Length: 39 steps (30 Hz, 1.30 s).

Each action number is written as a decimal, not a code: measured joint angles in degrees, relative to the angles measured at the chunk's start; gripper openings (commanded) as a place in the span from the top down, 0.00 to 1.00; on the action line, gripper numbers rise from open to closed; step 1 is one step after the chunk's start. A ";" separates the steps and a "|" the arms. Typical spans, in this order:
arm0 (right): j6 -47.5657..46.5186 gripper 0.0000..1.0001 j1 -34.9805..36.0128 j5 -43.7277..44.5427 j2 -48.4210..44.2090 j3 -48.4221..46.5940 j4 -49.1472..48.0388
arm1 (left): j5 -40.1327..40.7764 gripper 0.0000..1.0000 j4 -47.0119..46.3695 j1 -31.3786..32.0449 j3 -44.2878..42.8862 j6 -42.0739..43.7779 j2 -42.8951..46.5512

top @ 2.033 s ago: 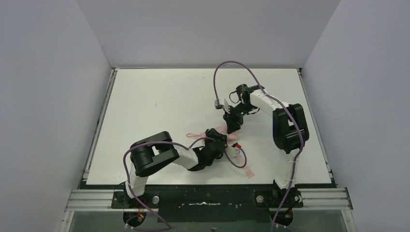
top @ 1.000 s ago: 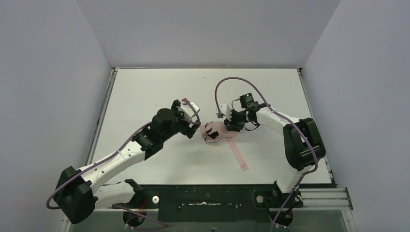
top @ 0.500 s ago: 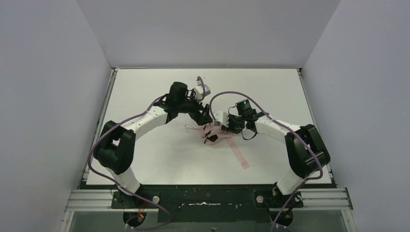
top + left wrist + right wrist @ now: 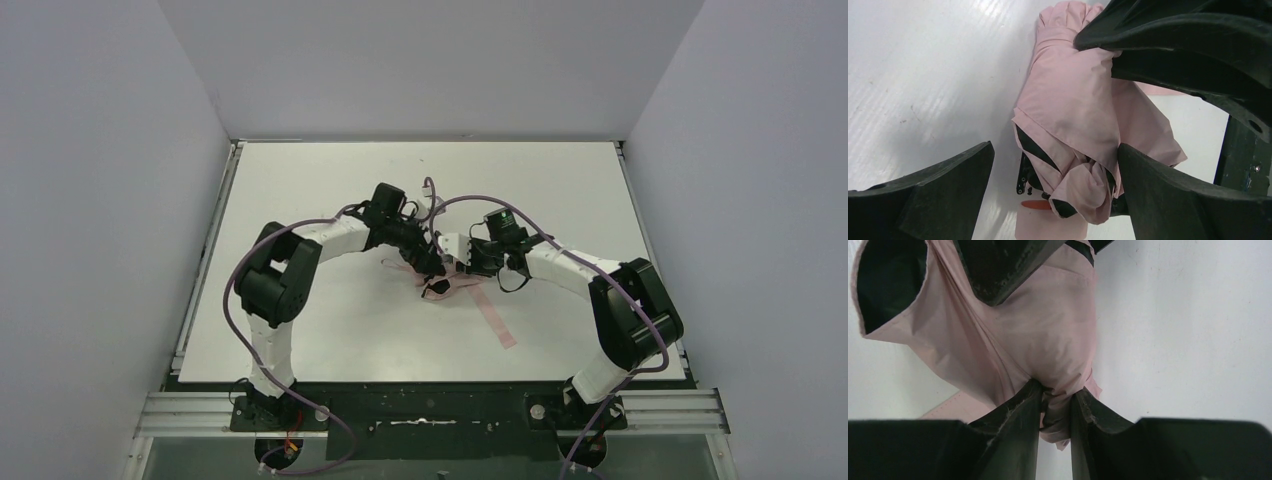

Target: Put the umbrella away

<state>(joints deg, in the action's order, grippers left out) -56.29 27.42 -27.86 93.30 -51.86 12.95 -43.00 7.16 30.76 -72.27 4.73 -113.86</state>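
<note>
The umbrella [image 4: 446, 284] lies folded near the middle of the white table, a crumpled pale pink bundle with black ribs showing at one end [image 4: 1083, 110]. Its flat pink strap [image 4: 495, 322] trails toward the near right. My left gripper [image 4: 1054, 150] is open wide, one finger on each side of the bundle's end, the right-hand finger [image 4: 1168, 200] against the fabric. My right gripper [image 4: 1055, 400] is shut on a pinch of the pink fabric [image 4: 1038, 340] at the opposite end. In the top view the two grippers meet over the umbrella, left [image 4: 430, 262] and right [image 4: 463, 260].
The white table [image 4: 300, 190] has a raised rim on its left and right edges and grey walls on three sides. Purple cables [image 4: 470, 200] loop above both wrists close to the umbrella. A small orange-red mark [image 4: 1035, 205] sits beside the umbrella's ribs.
My left gripper has made about a quarter turn and is close to where it was, around the umbrella, jaws wider. The right gripper has kept its hold and barely moved.
</note>
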 measured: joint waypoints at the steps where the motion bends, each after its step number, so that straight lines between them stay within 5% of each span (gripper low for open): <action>1: 0.00 0.84 0.07 0.04 0.00 0.00 -0.07 | 0.00 0.07 0.09 0.09 -0.09 0.02 -0.46; 8: 0.02 0.84 0.61 0.59 0.00 0.04 -0.50 | 0.13 0.08 1.05 1.86 -1.01 0.57 -2.58; 18: 1.42 0.80 0.87 0.96 0.02 0.24 -1.42 | 1.46 0.53 2.36 3.30 -1.95 2.51 -3.69; 22: 2.05 0.69 0.92 1.05 0.00 0.33 -1.68 | 2.21 0.73 3.32 3.32 -2.36 3.28 -3.69; 26: 4.31 0.40 1.18 1.40 -0.24 0.33 -1.66 | 2.69 0.80 4.35 3.41 -2.69 3.91 -3.69; 28: 6.23 0.37 1.18 1.60 -0.85 0.33 -1.07 | 2.69 0.85 4.61 3.43 -2.69 4.26 -3.69; 39: 39.45 0.37 1.18 9.68 -14.64 -0.17 2.56 | 4.79 1.00 7.32 3.15 -2.99 4.50 -2.75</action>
<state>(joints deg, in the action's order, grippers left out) -16.84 28.60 -18.17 78.65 -52.03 15.51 -38.22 14.48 33.91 -75.26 9.23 -116.62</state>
